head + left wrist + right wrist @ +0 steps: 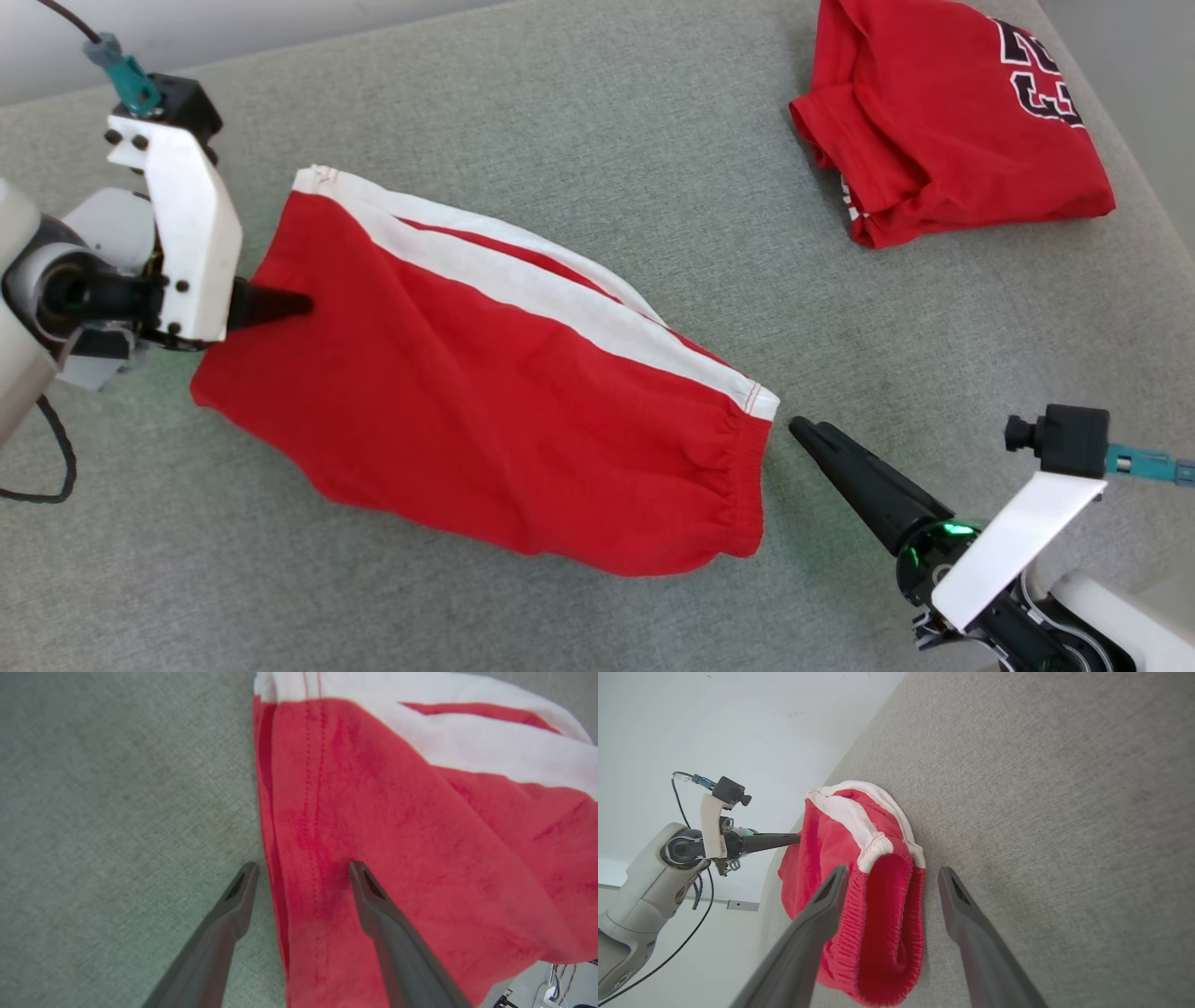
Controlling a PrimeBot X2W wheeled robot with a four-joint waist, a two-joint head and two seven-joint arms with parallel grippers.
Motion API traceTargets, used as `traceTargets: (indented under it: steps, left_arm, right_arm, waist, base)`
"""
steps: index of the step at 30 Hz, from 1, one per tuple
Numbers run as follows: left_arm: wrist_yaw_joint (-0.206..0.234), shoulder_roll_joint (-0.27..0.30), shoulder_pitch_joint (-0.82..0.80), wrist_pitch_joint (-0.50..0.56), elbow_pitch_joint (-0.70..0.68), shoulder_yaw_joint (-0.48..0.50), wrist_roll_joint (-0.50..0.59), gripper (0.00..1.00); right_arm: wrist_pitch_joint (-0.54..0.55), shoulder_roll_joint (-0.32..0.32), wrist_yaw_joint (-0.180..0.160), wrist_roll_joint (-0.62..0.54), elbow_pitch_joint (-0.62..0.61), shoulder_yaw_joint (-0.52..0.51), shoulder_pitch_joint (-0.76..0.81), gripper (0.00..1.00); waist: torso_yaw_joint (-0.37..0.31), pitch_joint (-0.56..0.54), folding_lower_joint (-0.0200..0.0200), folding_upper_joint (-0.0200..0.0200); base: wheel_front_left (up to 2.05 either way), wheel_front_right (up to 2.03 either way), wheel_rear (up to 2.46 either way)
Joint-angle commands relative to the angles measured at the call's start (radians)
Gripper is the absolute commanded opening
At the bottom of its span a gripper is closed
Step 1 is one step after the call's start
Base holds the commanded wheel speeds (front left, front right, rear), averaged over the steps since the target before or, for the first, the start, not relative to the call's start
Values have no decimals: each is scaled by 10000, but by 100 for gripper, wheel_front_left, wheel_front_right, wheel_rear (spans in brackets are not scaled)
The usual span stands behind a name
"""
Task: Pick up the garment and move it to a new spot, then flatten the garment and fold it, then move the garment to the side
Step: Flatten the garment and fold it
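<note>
- Garment (485, 411): a pair of red shorts with a white side stripe, lying folded on the grey cloth-covered counter (597, 121), left of centre and nearer than the middle.
- It runs on a slant, with the leg hem at the far left and the gathered elastic waistband at the near right.
- The white stripe follows its far edge. The cloth is puffed and lightly creased, not pressed flat.
- Left jaws: wide apart and holding nothing.
- In the left wrist view one finger (233, 910) stands over bare counter and the other finger (378, 905) over the red cloth (397, 835), with the stitched hem edge between them.
- In the head view a dark fingertip (271, 306) of the left jaws lies over the left end of the garment.
- Right jaws: also wide apart and holding nothing.
- In the head view their dark finger (859, 481) points at the waistband corner, just beside it and apart from it.
- In the right wrist view the waistband end (878, 914) sits between the two fingers. One finger (817, 924) crosses in front of it and the other finger (966, 924) is over bare counter.
- Second red garment (952, 121): folded, with a dark and white number print, lying at the far right, well apart from the shorts.
</note>
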Motion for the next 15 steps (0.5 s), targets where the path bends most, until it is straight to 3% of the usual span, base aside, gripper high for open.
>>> traceTargets:
  steps: [1, 4, 12, 13, 15]
  left_arm:
    - [15, -24, 215, 151, -9, -51, 57, 100]
    - [17, -146, 239, 279, 5, -126, 526, 100]
    - [105, -607, 398, 708, 71, -182, 258, 100]
    - [167, -609, 396, 777, 108, -197, 310, 72]
    - [208, -585, 428, 957, 177, -236, 481, 0]
  right_arm:
    - [-51, -76, 1, 7, -53, -48, 161, 100]
    - [-129, -110, 1, -26, -151, -89, 258, 100]
    - [-266, -76, 1, -118, -279, -194, 352, 100]
    - [-283, -67, 1, -128, -269, -213, 357, 100]
    - [-295, -32, 1, -128, -239, -243, 374, 100]
  waist:
    - [-23, 3, 0, 0]
    - [-84, 45, 0, 0]
    - [-174, 256, 0, 0]
    - [-187, 269, 0, 0]
    - [-213, 261, 0, 0]
  base:
    - [0, 0, 0]
    - [0, 0, 0]
    - [0, 0, 0]
    - [0, 0, 0]
    - [0, 0, 0]
